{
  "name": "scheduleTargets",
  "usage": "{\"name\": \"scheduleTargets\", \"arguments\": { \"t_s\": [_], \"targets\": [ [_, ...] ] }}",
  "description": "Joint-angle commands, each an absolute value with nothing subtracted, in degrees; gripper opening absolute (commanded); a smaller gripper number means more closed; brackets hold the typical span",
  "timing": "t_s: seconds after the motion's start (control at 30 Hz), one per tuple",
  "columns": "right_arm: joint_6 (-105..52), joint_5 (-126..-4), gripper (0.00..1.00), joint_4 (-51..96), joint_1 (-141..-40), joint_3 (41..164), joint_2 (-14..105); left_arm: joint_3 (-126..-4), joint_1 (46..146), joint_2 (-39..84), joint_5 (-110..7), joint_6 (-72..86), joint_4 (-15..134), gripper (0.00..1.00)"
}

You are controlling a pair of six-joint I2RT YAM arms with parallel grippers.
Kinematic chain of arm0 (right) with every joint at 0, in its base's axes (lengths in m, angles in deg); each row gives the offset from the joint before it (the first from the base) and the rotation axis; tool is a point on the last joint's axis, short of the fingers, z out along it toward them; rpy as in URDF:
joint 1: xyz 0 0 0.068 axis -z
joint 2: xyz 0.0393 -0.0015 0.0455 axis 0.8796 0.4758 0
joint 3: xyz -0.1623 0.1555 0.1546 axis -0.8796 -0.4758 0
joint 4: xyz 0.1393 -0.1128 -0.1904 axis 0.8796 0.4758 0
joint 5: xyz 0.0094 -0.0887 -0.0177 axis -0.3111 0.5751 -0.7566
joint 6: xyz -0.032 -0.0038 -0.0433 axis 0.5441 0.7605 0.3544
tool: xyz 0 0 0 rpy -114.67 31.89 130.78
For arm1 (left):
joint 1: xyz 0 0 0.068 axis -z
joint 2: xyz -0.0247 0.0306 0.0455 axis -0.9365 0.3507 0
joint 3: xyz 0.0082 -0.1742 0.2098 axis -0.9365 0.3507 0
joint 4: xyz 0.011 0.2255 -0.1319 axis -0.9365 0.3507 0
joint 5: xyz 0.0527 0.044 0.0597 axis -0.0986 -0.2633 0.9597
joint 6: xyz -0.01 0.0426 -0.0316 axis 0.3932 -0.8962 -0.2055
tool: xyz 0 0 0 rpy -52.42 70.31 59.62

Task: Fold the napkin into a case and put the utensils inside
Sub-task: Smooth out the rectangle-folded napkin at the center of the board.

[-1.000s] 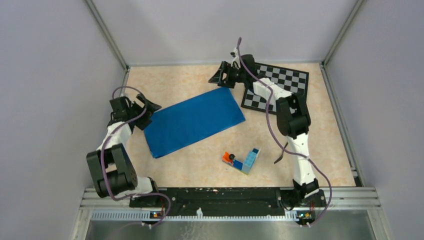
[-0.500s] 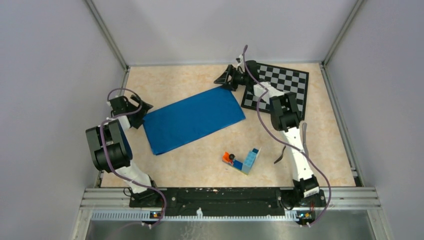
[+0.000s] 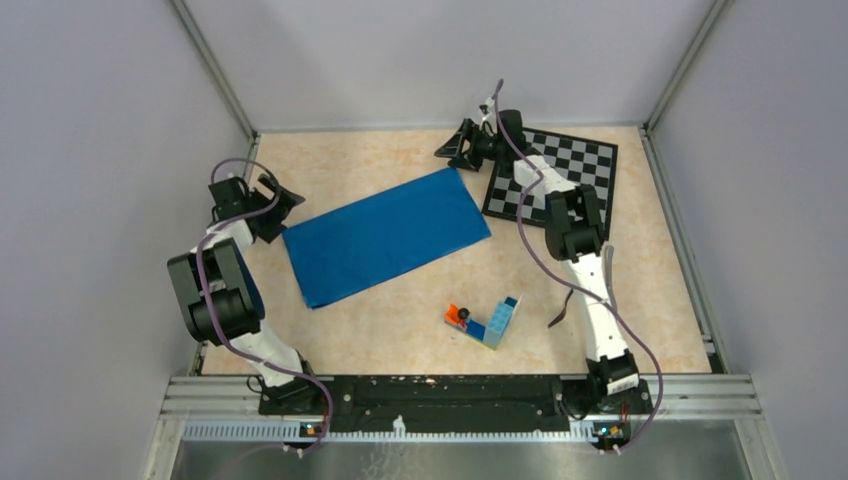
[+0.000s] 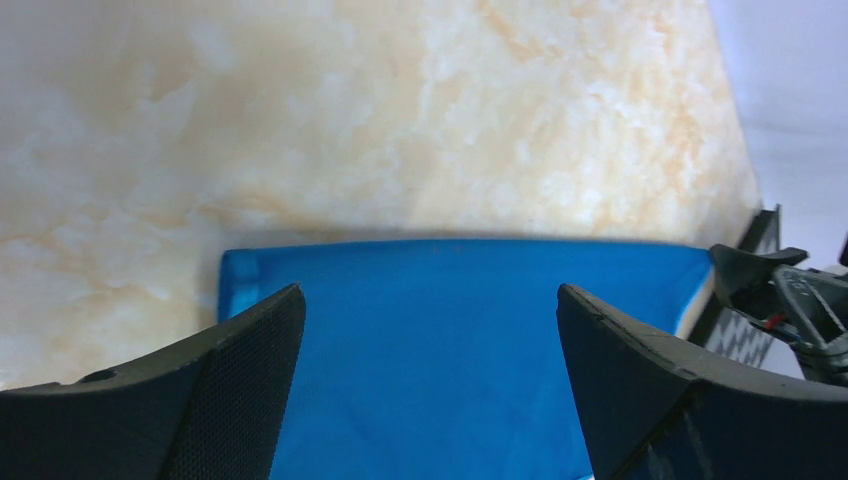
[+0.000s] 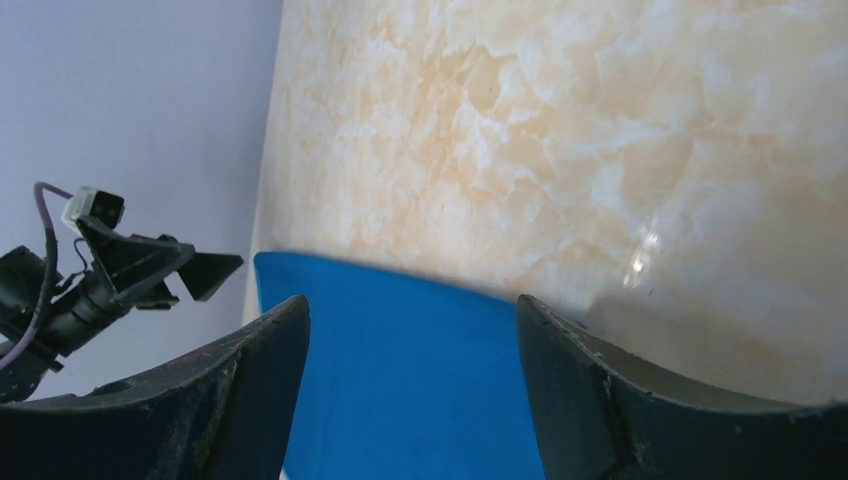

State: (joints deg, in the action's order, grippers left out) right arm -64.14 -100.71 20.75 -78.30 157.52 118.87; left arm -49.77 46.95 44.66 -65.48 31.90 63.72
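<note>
The blue napkin [image 3: 385, 238] lies flat as a long rectangle on the table [image 3: 380, 335], slanting from the near left towards the far right. The left gripper [image 4: 430, 292] is spread wide and empty at the napkin's left short edge, and the right gripper [image 5: 410, 300] is also parted and empty, at the far right corner beside the chessboard [image 3: 575, 165]. A slim dark utensil [image 3: 561, 311], too small to name, lies by the right arm, near the toy bricks [image 3: 490, 322]
</note>
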Motion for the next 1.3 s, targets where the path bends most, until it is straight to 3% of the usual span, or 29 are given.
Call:
{"name": "scheduleTargets", "arguments": {
  "t_s": [0.0,0.23,0.53,0.73,0.93,1.1,1.27],
  "targets": [
    [-63.71,-100.85,0.74,16.94,-80.11,151.21,107.54,-52.25,46.59,42.71,-71.09,32.85,62.1,0.99],
    [-68.13,-102.22,0.74,9.27,-81.29,141.65,107.35,-52.82,46.59,51.34,-70.91,36.31,58.03,0.99],
    [-66.52,-101.21,0.74,11.93,-80.13,147.88,115.99,-57.68,46.01,56.96,-63.91,32.13,65.61,0.99],
    [-60.23,-100.14,0.74,21.56,-80.92,152.82,116.97,-63.16,45.44,56.79,-59.39,28.0,72.04,0.99],
    [-53.09,-95.91,0.74,38.72,-83.37,155.4,107.08,-65.67,46.17,49.64,-61.79,24.63,77.02,0.99],
    [-46.4,-85.41,0.74,46.51,-86.57,144.57,93.26,-57.03,48.53,37.32,-71.02,23.44,75.13,0.99],
    [-50.47,-89.48,0.73,33.9,-87.01,122.82,83.57,-44.06,51.32,28.99,-77.75,26.19,71.01,0.99]
  ]
}}
